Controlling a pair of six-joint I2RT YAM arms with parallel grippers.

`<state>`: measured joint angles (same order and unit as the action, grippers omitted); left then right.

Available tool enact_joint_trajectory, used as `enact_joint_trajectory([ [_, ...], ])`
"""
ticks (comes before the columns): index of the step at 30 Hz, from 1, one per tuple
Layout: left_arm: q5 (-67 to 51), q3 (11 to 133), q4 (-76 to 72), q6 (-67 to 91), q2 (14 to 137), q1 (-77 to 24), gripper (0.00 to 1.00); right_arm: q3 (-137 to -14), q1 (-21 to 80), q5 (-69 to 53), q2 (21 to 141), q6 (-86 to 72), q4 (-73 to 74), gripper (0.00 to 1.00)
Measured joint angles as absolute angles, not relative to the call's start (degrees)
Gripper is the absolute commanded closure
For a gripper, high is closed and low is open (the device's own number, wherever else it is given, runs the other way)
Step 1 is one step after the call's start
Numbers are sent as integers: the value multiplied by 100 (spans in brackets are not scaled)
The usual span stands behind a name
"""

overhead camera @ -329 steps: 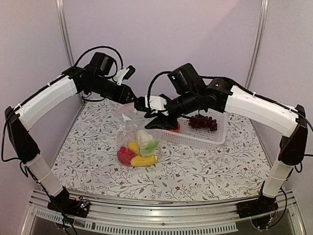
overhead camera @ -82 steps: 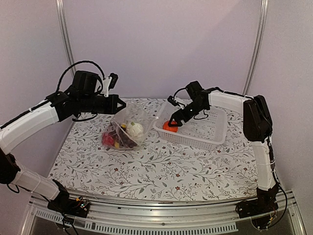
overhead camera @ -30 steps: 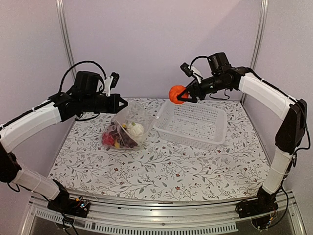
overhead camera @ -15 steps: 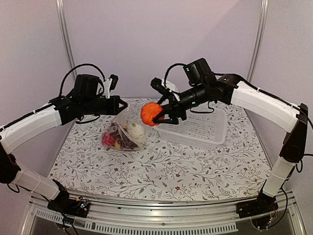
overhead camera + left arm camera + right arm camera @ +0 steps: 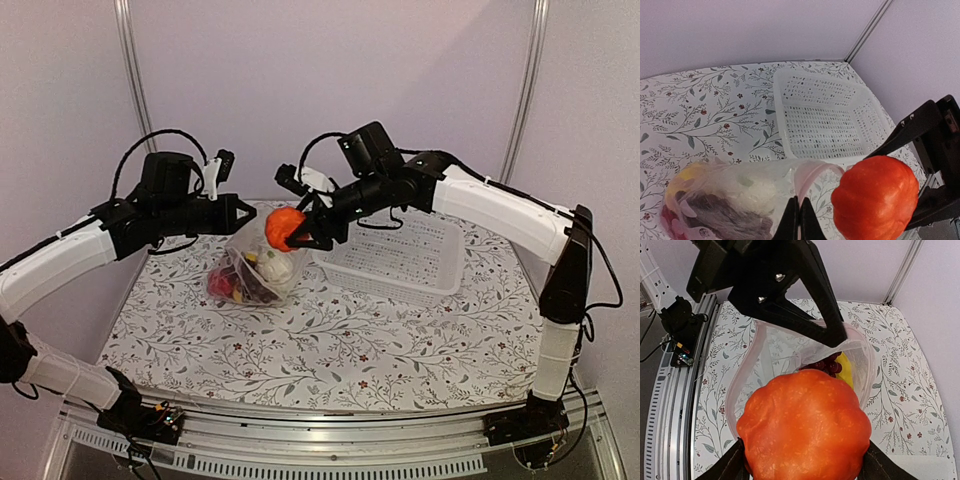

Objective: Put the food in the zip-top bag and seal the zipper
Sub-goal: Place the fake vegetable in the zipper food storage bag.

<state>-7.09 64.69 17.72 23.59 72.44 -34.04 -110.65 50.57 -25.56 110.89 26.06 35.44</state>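
Now that the right gripper [image 5: 293, 230], clamped on the orange fruit [image 5: 282, 227], has swung it left from the white basket [image 5: 400, 268] to the zip-top bag [image 5: 255, 268], whose mouth the left gripper [image 5: 250, 212] pinches open, only release and sealing seem left.

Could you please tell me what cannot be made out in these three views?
Right wrist view: the orange fruit hides most of the zip-top bag and the food inside.
Left wrist view: the bottom edge cuts off the bag; crinkly plastic blurs its contents.
Top view: the bagged pieces are too small to tell apart.
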Motion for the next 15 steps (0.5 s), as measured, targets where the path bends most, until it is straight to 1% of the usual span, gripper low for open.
enact_joint_trajectory([
  [3, -731, 6464, 1778, 2359, 7218, -3404, 100, -11312, 5063, -2366, 11277, 2532, 3529, 41],
  [4, -731, 6453, 1785, 2359, 7172, -3402, 100, -11533, 5070, -2163, 11454, 2475, 3465, 38],
  [13, -725, 6390, 1782, 2359, 7102, -3395, 100, -11703, 5183, -1632, 11828, 2346, 3450, 30],
  [15, -727, 6390, 1782, 2359, 7102, -3395, 100, -11703, 5260, -1457, 11904, 2359, 3450, 26],
])
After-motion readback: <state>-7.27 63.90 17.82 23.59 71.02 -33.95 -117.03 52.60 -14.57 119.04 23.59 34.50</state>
